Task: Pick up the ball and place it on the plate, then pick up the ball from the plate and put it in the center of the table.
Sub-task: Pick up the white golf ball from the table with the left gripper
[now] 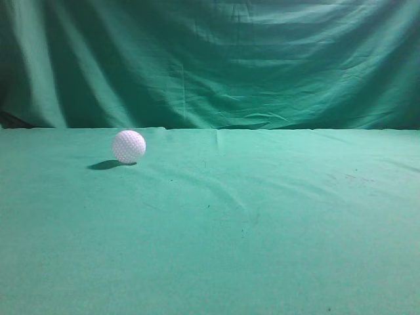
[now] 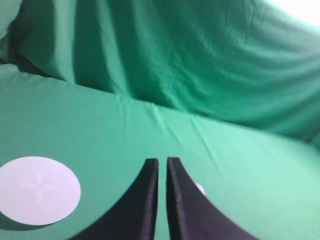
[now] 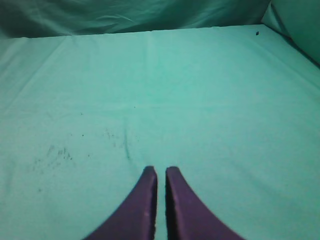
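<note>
Both end effectors, left (image 2: 162,161) and right (image 3: 161,170), nearly closed, empty. Ball (image 1: 128,146) sits on counter (image 1: 262,230) near back-left edge, plate (image 2: 37,190) empty; I judge nothing done yet.

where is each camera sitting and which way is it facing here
Exterior view: raised above the table, looking forward and down across it at the ball and the backdrop drape; no arm shows.
Left wrist view: on the left arm, looking forward and down past the shut left gripper at a white plate; the ball peeks out beside its fingers.
Right wrist view: on the right arm, above bare cloth, with the shut right gripper.
Shared: exterior and left wrist views both show the ball.
</note>
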`<state>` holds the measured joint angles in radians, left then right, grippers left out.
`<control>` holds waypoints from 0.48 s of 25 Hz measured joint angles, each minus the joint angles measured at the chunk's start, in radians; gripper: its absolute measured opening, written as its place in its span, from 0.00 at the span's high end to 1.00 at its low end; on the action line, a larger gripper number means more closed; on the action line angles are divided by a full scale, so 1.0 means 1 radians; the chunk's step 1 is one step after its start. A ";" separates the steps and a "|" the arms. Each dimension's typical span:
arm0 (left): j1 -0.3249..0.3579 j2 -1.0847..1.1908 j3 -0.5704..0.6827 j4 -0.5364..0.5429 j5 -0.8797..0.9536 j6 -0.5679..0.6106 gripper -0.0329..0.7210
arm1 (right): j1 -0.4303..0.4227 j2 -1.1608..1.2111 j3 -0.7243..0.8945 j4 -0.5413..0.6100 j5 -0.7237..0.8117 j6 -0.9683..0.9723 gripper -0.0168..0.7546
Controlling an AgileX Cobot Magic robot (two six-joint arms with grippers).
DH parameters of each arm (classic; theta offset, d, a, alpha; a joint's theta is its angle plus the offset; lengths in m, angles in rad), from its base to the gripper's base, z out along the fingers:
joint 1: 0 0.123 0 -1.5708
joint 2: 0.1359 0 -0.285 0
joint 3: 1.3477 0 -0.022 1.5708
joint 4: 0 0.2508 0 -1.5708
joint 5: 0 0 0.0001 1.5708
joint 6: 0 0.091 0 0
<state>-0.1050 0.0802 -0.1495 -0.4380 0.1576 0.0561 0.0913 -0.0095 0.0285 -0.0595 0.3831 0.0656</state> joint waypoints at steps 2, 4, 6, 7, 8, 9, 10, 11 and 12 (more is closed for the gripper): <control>0.000 0.067 -0.057 0.002 0.054 0.081 0.96 | 0.000 0.000 0.000 0.000 0.000 0.000 0.90; 0.000 0.140 -0.101 0.002 0.087 0.153 0.96 | 0.000 0.000 0.000 0.000 0.000 0.000 0.90; 0.000 0.198 -0.120 0.002 0.093 0.183 0.96 | 0.000 0.000 0.000 0.000 0.000 0.000 0.90; 0.000 0.226 -0.120 0.002 0.098 0.187 0.96 | 0.000 0.000 0.000 0.000 0.000 0.000 0.90; 0.000 0.252 -0.120 0.002 0.100 0.187 0.96 | 0.000 0.000 0.000 0.000 0.000 0.000 0.90; 0.000 0.274 -0.120 -0.015 0.092 0.189 0.96 | 0.000 0.000 0.000 0.000 0.000 0.000 0.90; 0.000 0.298 -0.120 -0.051 0.079 0.189 0.96 | 0.000 0.000 0.000 0.000 0.000 0.000 0.90; 0.000 0.322 -0.125 -0.082 0.068 0.193 0.96 | 0.000 0.000 0.000 0.000 0.000 0.000 0.90; 0.000 0.342 -0.140 -0.110 0.074 0.205 0.96 | 0.000 0.000 0.000 0.000 0.000 0.000 0.90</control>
<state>-0.1050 0.4225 -0.2894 -0.5478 0.2317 0.2608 0.0913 -0.0095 0.0285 -0.0595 0.3831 0.0656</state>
